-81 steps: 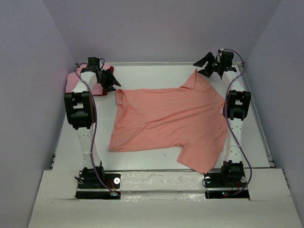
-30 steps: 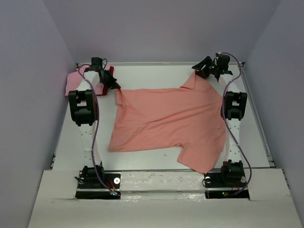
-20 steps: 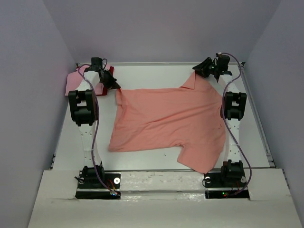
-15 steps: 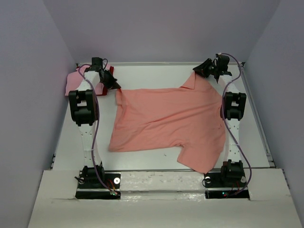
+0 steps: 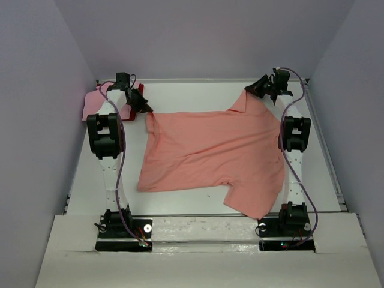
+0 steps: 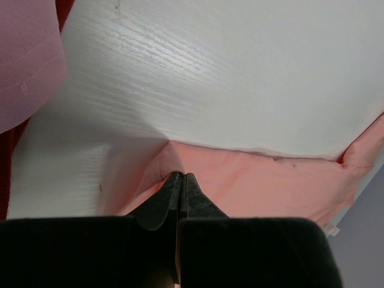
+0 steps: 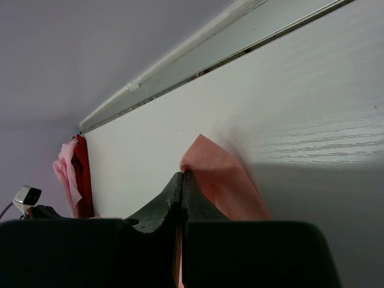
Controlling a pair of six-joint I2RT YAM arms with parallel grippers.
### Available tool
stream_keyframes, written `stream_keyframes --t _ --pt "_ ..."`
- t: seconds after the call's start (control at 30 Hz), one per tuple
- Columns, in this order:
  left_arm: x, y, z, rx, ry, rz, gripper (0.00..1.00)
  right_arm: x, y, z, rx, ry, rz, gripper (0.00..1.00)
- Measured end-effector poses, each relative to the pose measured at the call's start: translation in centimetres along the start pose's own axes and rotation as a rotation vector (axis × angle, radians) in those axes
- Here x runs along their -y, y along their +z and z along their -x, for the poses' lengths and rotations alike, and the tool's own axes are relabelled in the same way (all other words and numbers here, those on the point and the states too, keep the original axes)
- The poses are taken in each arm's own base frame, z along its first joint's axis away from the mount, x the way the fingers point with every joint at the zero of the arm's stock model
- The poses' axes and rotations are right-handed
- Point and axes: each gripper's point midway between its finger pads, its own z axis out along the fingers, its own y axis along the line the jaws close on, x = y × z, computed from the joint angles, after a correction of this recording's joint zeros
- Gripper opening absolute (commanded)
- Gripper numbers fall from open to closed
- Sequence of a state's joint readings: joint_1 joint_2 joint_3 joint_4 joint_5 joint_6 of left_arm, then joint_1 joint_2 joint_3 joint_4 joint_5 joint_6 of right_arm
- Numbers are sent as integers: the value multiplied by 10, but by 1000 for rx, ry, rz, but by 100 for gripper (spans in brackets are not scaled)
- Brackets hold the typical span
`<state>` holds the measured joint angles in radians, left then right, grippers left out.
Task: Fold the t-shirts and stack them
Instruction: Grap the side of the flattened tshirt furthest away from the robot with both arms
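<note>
A salmon-orange t-shirt (image 5: 210, 156) lies spread over the middle of the white table. My left gripper (image 5: 146, 110) is shut on the shirt's far-left corner; in the left wrist view the jaws (image 6: 180, 177) pinch a raised peak of the orange cloth (image 6: 264, 180). At the far right my right gripper (image 5: 248, 90) is shut on the shirt's far-right corner, and the right wrist view shows the orange tip (image 7: 211, 168) rising from the closed jaws (image 7: 182, 175). A lighter pink t-shirt (image 5: 93, 103) and a dark red t-shirt (image 5: 139, 91) lie bunched at the far left corner.
Grey walls close in the table at the back and both sides. A raised rail (image 5: 198, 80) runs along the table's far edge. The white table (image 5: 336, 180) shows bare to the right of the shirt and in front of it.
The right gripper has closed on the shirt's far-right corner; a second ago its jaws stood apart there. The left gripper has closed on the left corner.
</note>
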<state>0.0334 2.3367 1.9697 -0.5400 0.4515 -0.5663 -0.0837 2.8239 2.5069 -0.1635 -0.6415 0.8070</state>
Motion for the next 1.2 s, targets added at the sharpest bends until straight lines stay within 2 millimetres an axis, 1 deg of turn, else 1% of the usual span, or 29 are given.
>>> stream_keyframes --t 0.43,0.6,0.7,0.73,0.83,0.9,0.93,1.03,1.2 --pt "-2 0 1 4 7 7 6 1 0 1 4 -17 -4 0" --pt "-3 1 0 3 8 9 3 -2 -7 4 6 -27 -8 0" --pt "-7 3 -4 -6 4 19 2 -14 -15 8 9 -45 0 0" --pt "-9 3 -6 -10 2 22 0 -18 -17 9 8 -50 3 0" --pt "-13 4 -10 -18 -1 31 0 -35 -26 14 13 -72 19 0" --pt "-14 2 -12 -21 -1 35 0 -49 -35 17 16 -92 30 0" --pt "-14 1 -13 -21 -1 36 0 -50 -36 18 17 -96 32 0" --pt "-12 -4 -12 -12 5 34 0 -67 -48 21 16 -124 48 0" --pt "-4 -15 -7 15 20 27 0 -75 -59 19 5 -139 54 0"
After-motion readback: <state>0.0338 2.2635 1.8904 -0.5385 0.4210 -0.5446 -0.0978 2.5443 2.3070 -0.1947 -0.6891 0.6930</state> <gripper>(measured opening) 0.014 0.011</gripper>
